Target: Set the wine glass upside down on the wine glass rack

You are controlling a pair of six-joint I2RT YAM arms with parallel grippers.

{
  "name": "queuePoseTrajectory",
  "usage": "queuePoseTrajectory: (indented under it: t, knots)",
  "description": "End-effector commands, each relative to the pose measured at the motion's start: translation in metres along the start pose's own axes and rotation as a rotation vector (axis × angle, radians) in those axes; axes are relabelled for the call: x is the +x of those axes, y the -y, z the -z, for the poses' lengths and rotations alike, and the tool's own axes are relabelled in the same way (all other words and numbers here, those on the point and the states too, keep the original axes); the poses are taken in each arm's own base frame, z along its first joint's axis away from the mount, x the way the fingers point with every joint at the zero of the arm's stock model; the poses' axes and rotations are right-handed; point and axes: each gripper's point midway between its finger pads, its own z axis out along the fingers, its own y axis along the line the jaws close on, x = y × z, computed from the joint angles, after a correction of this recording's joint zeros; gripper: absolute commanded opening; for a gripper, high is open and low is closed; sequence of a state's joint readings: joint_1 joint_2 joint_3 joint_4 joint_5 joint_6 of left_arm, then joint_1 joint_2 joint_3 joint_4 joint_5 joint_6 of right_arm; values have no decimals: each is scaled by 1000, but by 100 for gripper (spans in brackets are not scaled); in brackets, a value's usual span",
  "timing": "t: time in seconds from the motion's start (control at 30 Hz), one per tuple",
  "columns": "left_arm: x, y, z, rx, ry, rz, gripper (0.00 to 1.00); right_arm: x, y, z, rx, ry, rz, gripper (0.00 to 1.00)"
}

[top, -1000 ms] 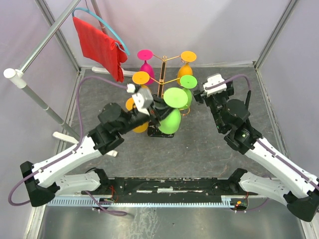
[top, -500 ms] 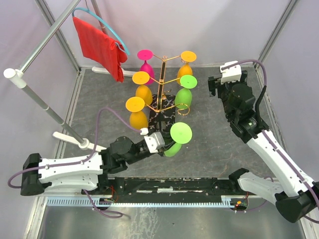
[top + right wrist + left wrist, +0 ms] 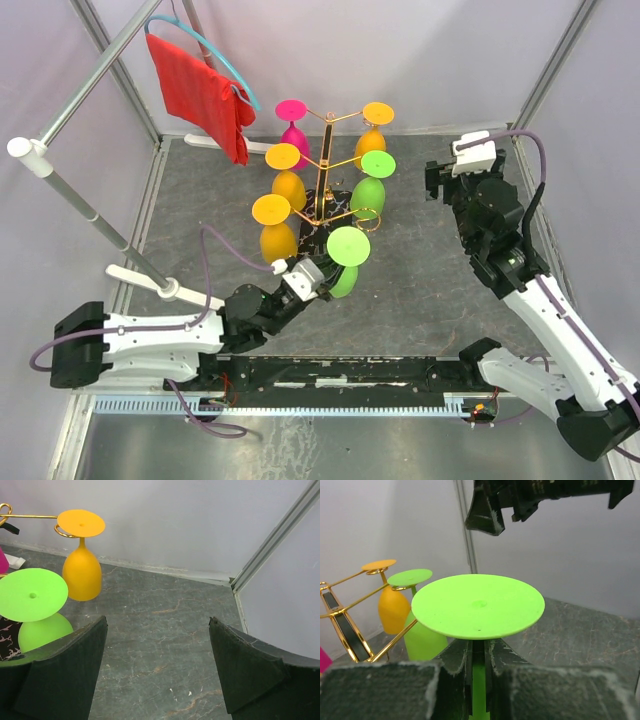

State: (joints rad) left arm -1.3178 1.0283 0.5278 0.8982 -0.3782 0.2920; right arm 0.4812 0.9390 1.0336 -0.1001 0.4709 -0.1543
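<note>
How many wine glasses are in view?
6. On the rack: pink glass back left, orange glass back right, two orange glasses left, green glass right. A second green glass is in the left hand.

No text was legible; white lettering on the black arm part (image 3: 545, 492) was cropped and unreadable

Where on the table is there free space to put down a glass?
Bare table lies between the wine glass rack and the right arm, and left of the orange glasses. Crowded at the rack, where the left gripper holds the green wine glass.
</note>
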Motion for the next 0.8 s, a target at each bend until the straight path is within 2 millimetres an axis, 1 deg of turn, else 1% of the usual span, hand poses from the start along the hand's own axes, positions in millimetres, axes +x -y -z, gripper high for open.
queuePoseTrajectory:
  t: [0.0, 0.13, 0.2, 0.33, 0.53, 0.63, 0.77]
  knots:
    - [-22, -17, -12, -114, 63, 7, 3, -5, 3, 5, 1, 21, -26, 90]
    - [-9, -21, -16, -154, 24, 7, 3, 0, 4, 8, 1, 14, -26, 90]
    - [-7, -23, -18, -167, 19, 19, 3, 1, 4, 8, 0, 13, -26, 90]
    - [2, -35, -24, -184, 9, 58, 3, 5, 3, 10, -2, 7, -27, 90]
    - [14, -45, -33, -186, -15, 71, 3, 6, 5, 12, 2, 6, -21, 90]
    - [21, -47, -37, -186, -27, 72, 3, 7, 5, 12, 2, 7, -20, 90]
    - [32, -46, -42, -174, -41, 73, 3, 10, 6, 13, 4, 5, -16, 90]
